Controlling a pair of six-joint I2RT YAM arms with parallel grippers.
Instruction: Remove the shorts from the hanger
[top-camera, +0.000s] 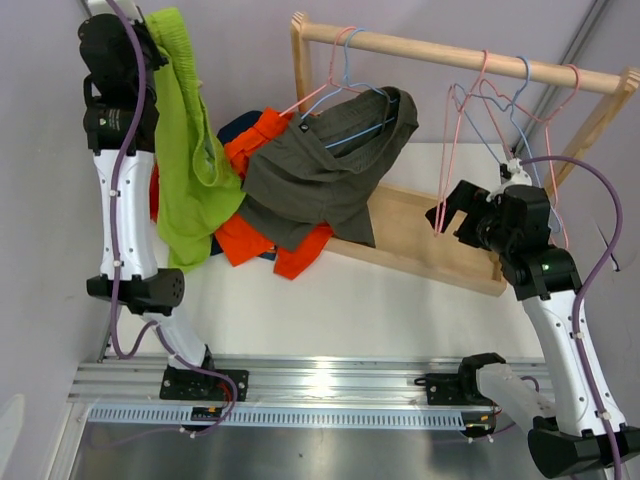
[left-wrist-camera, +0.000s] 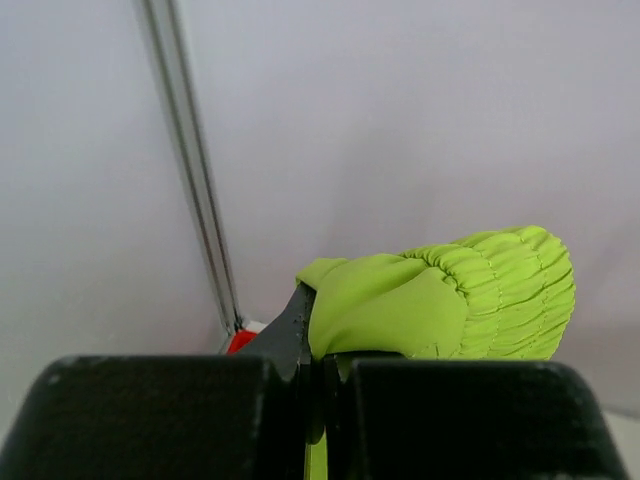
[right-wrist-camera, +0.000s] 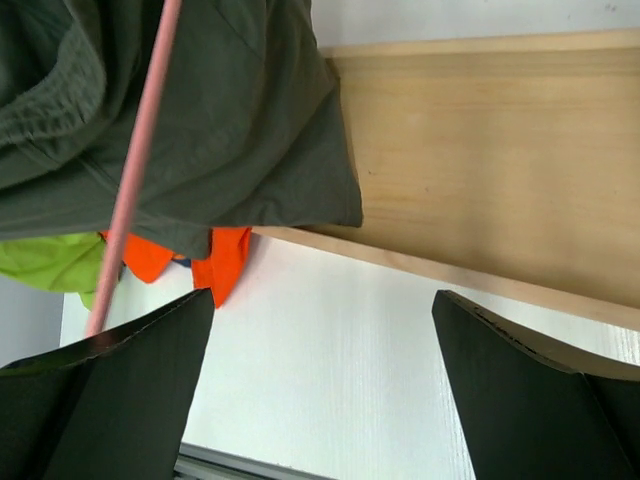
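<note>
My left claw (left-wrist-camera: 320, 372) clamps lime shorts (top-camera: 188, 160), lifted clear; I'd drop them next. Right claw (right-wrist-camera: 325, 345) wide, empty.

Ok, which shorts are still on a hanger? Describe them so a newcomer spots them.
Find the wooden rack at the back of the table. Toward its left end hang the grey shorts. They are the only grey pair, draped above the orange shorts and beside the lime green shorts.
</note>
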